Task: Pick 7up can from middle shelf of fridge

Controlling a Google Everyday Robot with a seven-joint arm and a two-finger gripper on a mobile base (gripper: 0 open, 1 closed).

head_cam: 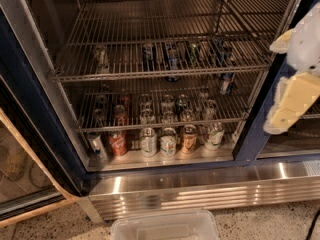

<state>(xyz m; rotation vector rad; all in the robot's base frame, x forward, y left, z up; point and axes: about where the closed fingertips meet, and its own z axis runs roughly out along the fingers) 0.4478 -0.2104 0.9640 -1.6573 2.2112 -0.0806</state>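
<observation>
The fridge (200, 189) stands open, with its dark blue frame and ribbed steel base. The middle shelf (150, 75) is a wide chrome wire rack. The 7up can (101, 59), pale and silvery, stands alone at the shelf's left. Several darker blue cans (172, 58) stand to its right on the same shelf. My gripper (280, 79), white with pale yellow fingers (292, 101), is at the right edge in front of the fridge frame. It is far right of the 7up can, open and empty.
More cans stand on the fridge floor, including a red can (118, 143). The open glass door (20, 174) is at the left. A clear plastic bin (165, 226) sits on the speckled floor below.
</observation>
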